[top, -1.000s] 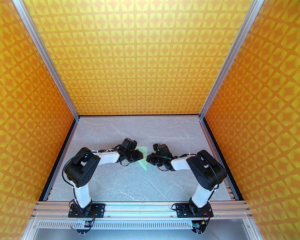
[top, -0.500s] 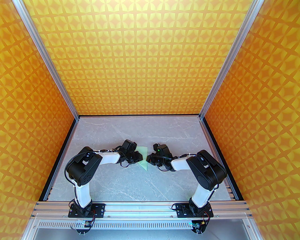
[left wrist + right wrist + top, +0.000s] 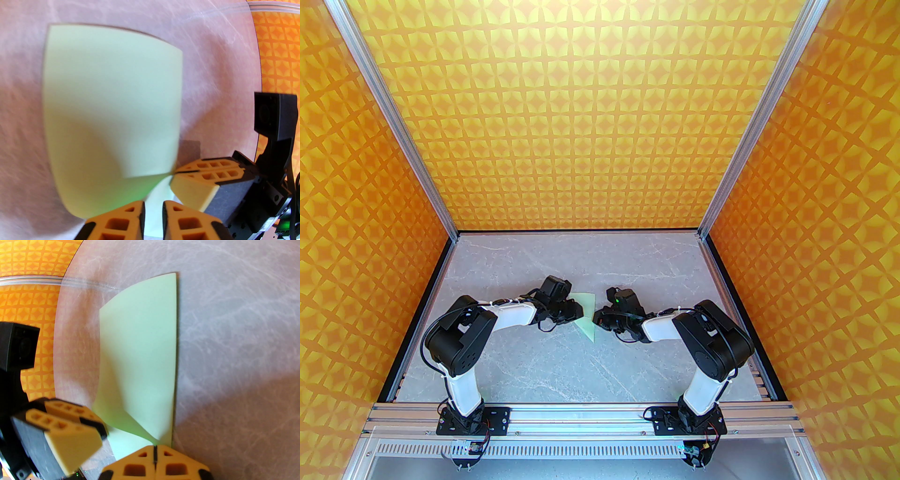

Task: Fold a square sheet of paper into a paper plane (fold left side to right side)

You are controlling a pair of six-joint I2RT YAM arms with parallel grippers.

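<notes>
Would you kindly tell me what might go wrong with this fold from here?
The sheet of paper bulges near the right gripper, whose fingers pinch one corner; releasing before the crease is pressed may let it spring open. The left gripper, slightly open beside the loose flap, could knock the edges out of line.

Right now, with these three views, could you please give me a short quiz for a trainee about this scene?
1. True or false: the right gripper is shut on a corner of the sheet of paper.
2. The sheet is: A flat and unfolded, B partly folded over, C crumpled.
3. What does the sheet rest on?
Key: 1 true; 2 B; 3 the grey table.
</notes>
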